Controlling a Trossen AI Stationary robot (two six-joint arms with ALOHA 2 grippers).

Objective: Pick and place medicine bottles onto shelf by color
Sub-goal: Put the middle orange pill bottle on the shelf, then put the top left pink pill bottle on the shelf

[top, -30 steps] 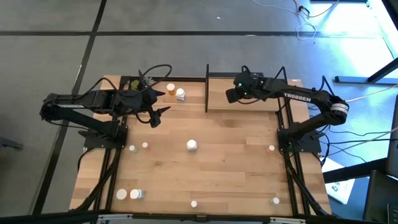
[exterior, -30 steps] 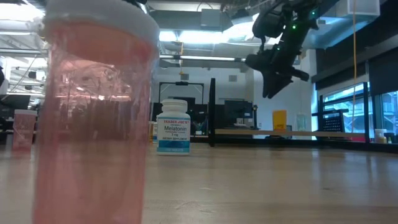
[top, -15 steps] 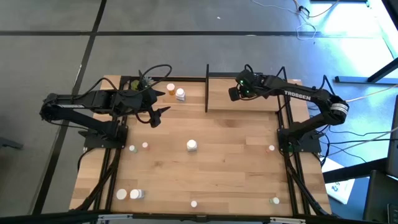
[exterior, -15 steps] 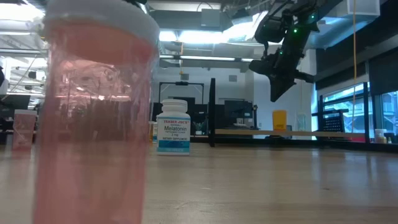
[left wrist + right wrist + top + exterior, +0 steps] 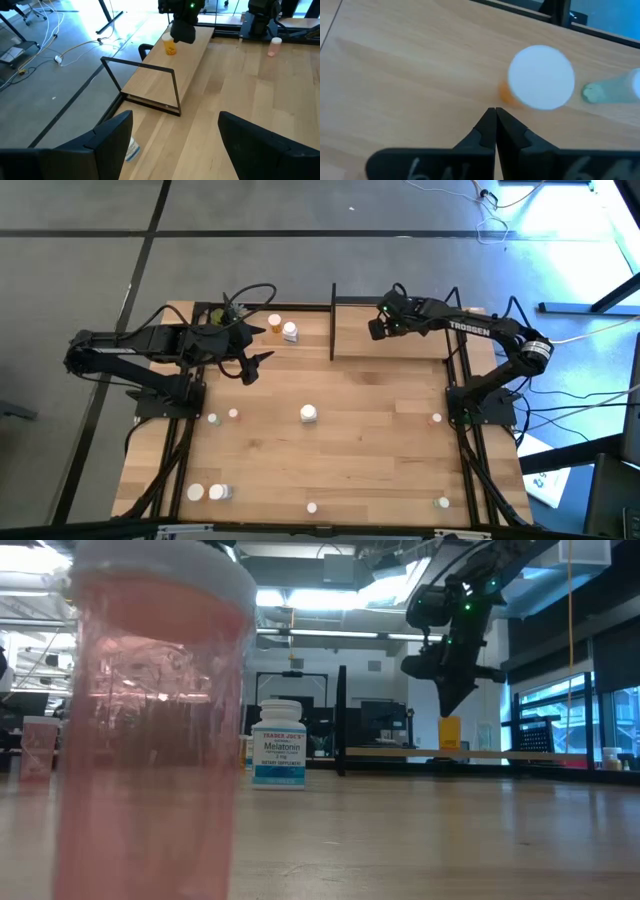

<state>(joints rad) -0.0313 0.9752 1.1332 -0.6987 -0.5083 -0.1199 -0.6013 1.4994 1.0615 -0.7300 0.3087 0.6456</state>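
Wood tabletop (image 5: 380, 440) w/ small bottles scattered: white-capped ones mid & near edge, Melatonin bottle (image 5: 279, 743) white w/ blue label, upright at center. Pink translucent bottle (image 5: 150, 730) w/ white cap right up against low cam. Shelf (image 5: 165, 70) = pale board, thin black posts, at far edge. On it an orange bottle (image 5: 540, 80) w/ white cap, pale green bottle (image 5: 612, 90) just beside. Right gripper (image 5: 495, 117) above shelf, fingers together, empty. Left gripper (image 5: 255, 365) hangs over table's left-far part, fingers apart, holding nothing.
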